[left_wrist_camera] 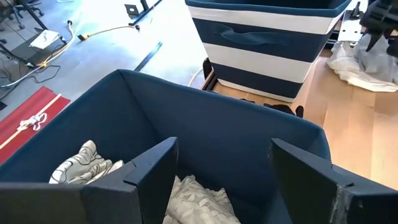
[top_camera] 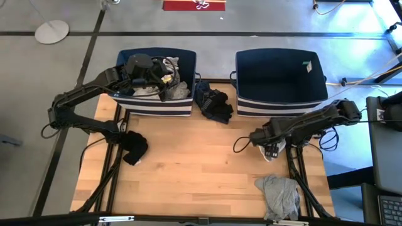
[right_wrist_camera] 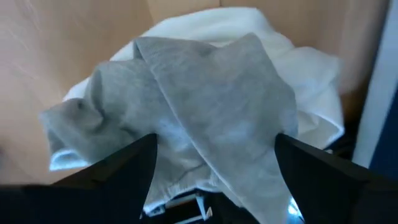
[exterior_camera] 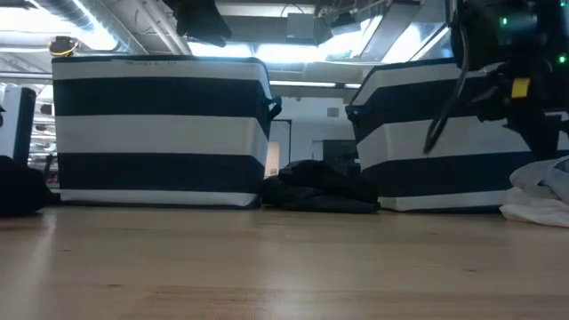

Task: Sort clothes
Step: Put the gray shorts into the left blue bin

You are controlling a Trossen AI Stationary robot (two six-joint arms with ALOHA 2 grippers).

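My left gripper [top_camera: 164,80] is open and empty above the left navy bin [top_camera: 125,56]. Below it, white and grey-white patterned clothes [left_wrist_camera: 193,196] lie in the bin. My right gripper [top_camera: 271,150] is open over a heap of light grey and white garments [right_wrist_camera: 211,106] at the table's right side, with one finger on either side of the heap. The heap also shows in the low view [exterior_camera: 538,200]. A black garment [top_camera: 134,147] lies at the table's left. A dark garment [top_camera: 213,103] lies between the bins. A grey garment [top_camera: 279,196] lies near the front right. My right gripper comes at the grey and white heap from above with its fingers [right_wrist_camera: 134,165] spread on either side of the grey fabric [right_wrist_camera: 186,124]. I cannot tell whether they touch it. The heap rests on the table.
The right navy bin [top_camera: 314,94] stands at the far right and looks empty. Both bins have striped sides [exterior_camera: 160,133]. Bare wood [top_camera: 195,163] lies in the table's middle. Cables and equipment stand past the right edge [top_camera: 383,119].
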